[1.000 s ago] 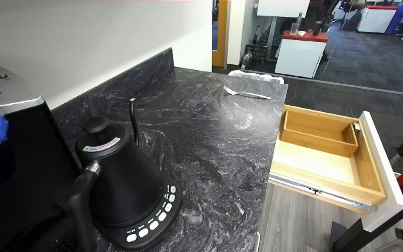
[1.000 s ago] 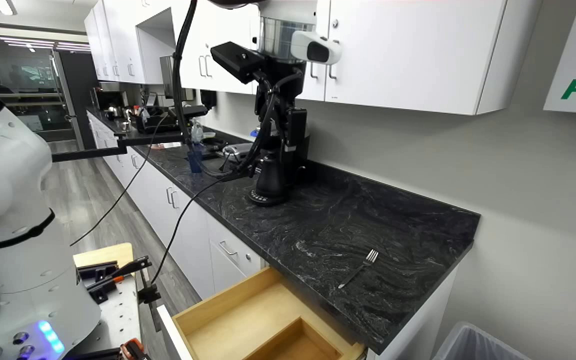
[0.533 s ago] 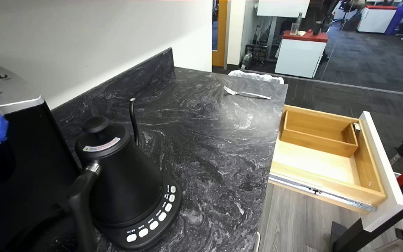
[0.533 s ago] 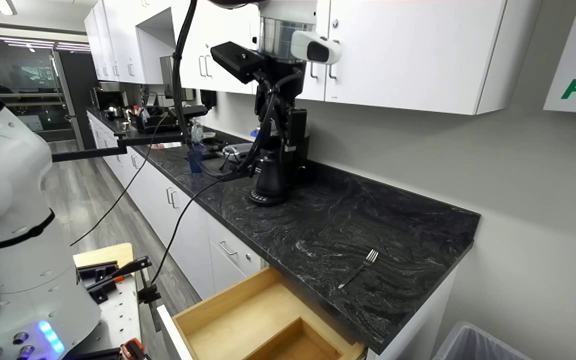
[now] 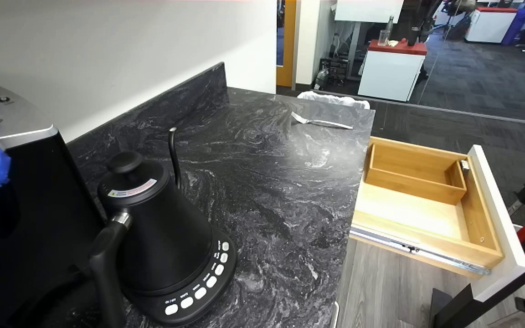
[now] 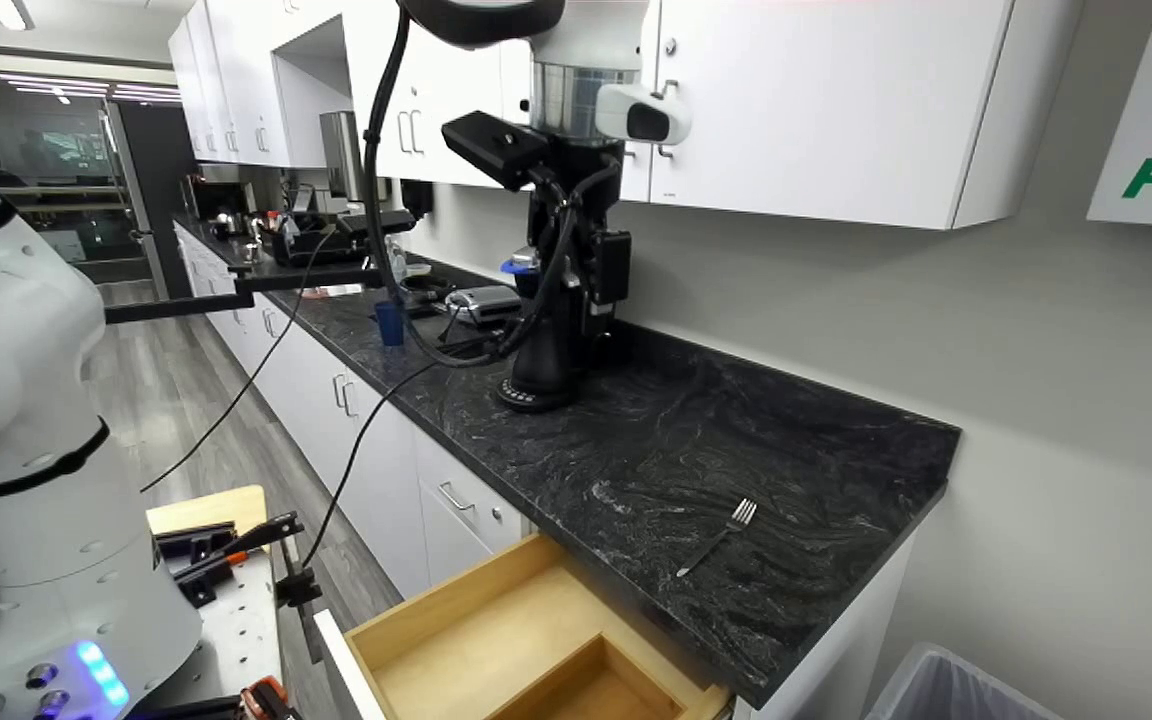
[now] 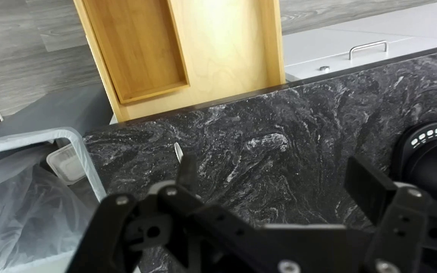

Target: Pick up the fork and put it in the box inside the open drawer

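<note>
The silver fork lies flat on the dark countertop, shown in both exterior views point(image 5: 324, 122) point(image 6: 739, 518). In the wrist view only its handle end point(image 7: 178, 151) shows clearly; a finger hides most of the rest. The light wood drawer point(image 5: 408, 216) point(image 6: 476, 635) point(image 7: 226, 57) stands pulled out below the counter edge. The narrow wooden box point(image 5: 415, 184) point(image 6: 591, 670) point(image 7: 142, 49) sits inside it at one side and looks empty. My gripper point(image 7: 271, 163) is open and empty, pointing down above the counter. In an exterior view the gripper point(image 6: 581, 285) is high, near the kettle, away from the fork.
A black kettle point(image 5: 162, 246) point(image 6: 541, 375) point(image 7: 434, 159) stands on the counter. A coffee machine point(image 5: 25, 136) is behind it. A lined bin point(image 6: 946, 690) point(image 7: 32, 212) stands past the counter end. Wall cabinets point(image 6: 826, 110) hang above.
In the last half second my arm and gripper have moved slightly right and down in an exterior view. The fork, box and drawer have not moved.
</note>
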`<control>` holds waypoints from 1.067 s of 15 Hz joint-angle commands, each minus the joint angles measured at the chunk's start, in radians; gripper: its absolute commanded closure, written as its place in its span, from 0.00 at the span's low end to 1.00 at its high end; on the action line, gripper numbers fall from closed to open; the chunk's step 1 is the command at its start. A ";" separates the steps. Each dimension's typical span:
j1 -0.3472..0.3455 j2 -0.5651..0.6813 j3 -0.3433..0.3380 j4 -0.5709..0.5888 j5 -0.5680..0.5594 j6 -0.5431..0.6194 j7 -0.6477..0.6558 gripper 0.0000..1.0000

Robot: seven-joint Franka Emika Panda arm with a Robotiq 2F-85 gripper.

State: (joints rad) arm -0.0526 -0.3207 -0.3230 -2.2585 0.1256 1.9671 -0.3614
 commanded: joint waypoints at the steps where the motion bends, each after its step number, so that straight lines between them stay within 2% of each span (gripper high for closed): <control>1: -0.017 0.069 0.020 0.003 0.040 0.103 -0.069 0.00; 5: -0.021 0.119 0.025 0.004 0.055 0.172 -0.165 0.00; 10: -0.013 0.276 0.061 0.034 0.150 0.280 -0.211 0.00; 16: -0.040 0.406 0.131 0.116 0.202 0.283 -0.236 0.00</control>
State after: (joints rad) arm -0.0554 0.0305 -0.2310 -2.1969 0.2899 2.2435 -0.5522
